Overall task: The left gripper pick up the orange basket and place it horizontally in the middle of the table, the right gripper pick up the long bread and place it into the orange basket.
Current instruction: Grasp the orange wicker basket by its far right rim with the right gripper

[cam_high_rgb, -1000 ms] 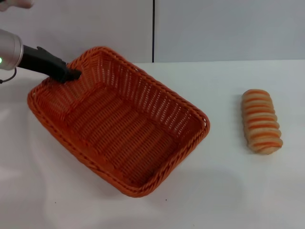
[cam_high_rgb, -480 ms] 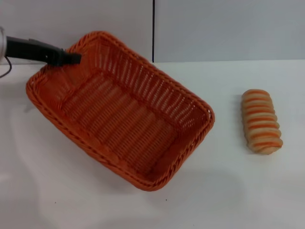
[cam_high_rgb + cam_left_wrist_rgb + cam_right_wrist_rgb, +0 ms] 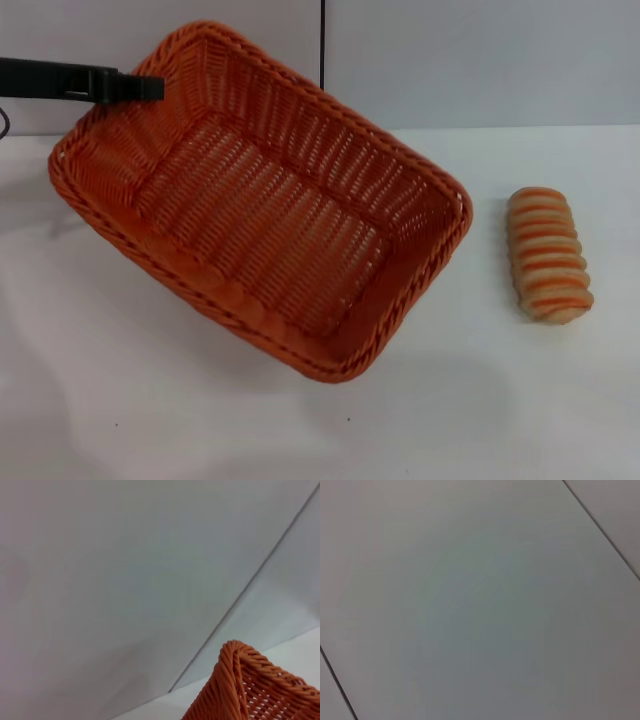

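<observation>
Head view: the left pincer (image 3: 148,88) is clamped on the far left rim of the orange basket (image 3: 260,200).
It enters from the left edge, and the basket hangs tilted and diagonal beneath it over the white surface (image 3: 520,400). Long bread (image 3: 547,254) lies well apart to the right.

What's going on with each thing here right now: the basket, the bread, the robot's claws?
orange basket: empty, tilted, lifted by its far left rim.
left tool: shut on the basket's rim.
long bread: lying untouched on the table, apart from the basket.
right tool: out of view.
</observation>
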### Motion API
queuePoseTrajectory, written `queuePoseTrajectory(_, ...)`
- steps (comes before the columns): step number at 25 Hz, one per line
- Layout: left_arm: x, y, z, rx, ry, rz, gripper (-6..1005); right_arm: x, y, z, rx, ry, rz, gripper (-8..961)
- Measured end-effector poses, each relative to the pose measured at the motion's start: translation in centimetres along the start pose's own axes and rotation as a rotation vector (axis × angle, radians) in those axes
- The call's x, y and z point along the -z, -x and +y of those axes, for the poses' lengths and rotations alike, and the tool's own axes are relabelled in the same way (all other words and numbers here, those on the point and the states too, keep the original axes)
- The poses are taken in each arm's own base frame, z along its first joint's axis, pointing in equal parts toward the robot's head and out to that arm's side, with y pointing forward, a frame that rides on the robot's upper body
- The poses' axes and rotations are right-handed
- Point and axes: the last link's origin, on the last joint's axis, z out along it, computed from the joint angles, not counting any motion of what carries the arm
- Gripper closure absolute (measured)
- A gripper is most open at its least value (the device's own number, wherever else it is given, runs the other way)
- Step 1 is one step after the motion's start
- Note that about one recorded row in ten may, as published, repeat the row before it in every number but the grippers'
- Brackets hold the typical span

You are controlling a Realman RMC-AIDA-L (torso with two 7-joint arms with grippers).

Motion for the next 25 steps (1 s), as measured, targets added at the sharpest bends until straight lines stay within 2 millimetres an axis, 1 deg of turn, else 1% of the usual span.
queuePoseTrajectory(4,0.0,0.1,-0.1,0.034,0.006,0.013,823,-0.1,0.0,-0.1,-0.003,-0.007,-0.005,178)
queuePoseTrajectory(5,0.0,0.4,-0.1,0.084,0.014,0.027,823,-0.2,0.0,-0.1,-0.004,-0.009,-0.005,178)
queuePoseTrajectory(9,-0.2,0.9,-0.3,0.133,0.007,0.047,823,-0.3,-0.1,-0.1,-0.006,-0.018,0.002,178)
queuePoseTrajectory(10,-0.5,2.1,-0.6,0.202,-0.012,0.067,823,-0.5,-0.2,-0.2,-0.007,-0.027,0.006,178)
queuePoseTrajectory(14,-0.3,3.6,-0.9,0.262,-0.008,0.096,823,-0.7,-0.4,-0.4,-0.008,-0.045,0.017,178)
queuePoseTrajectory(15,0.0,4.5,-1.2,0.296,-0.004,0.114,823,-0.8,-0.4,-0.5,-0.007,-0.050,0.021,178)
queuePoseTrajectory(16,0.0,4.5,-1.2,0.296,-0.004,0.114,823,-0.8,-0.4,-0.6,-0.006,-0.054,0.025,178)
queuePoseTrajectory(17,0.5,5.3,-1.5,0.324,-0.007,0.133,823,-0.9,-0.4,-0.6,-0.005,-0.057,0.028,178)
queuePoseTrajectory(20,1.3,6.6,-1.8,0.365,-0.009,0.162,823,-1.3,-0.4,-0.7,-0.003,-0.066,0.037,178)
queuePoseTrajectory(21,1.3,6.6,-1.8,0.365,-0.009,0.162,823,-1.3,-0.4,-0.7,-0.003,-0.066,0.037,178)
queuePoseTrajectory(22,1.9,7.7,-2.1,0.393,-0.014,0.181,822,-1.5,-0.4,-0.7,-0.002,-0.066,0.038,178)
queuePoseTrajectory(25,2.6,8.9,-2.4,0.424,-0.024,0.201,821,-1.8,-0.3,-0.7,-0.002,-0.064,0.037,178)
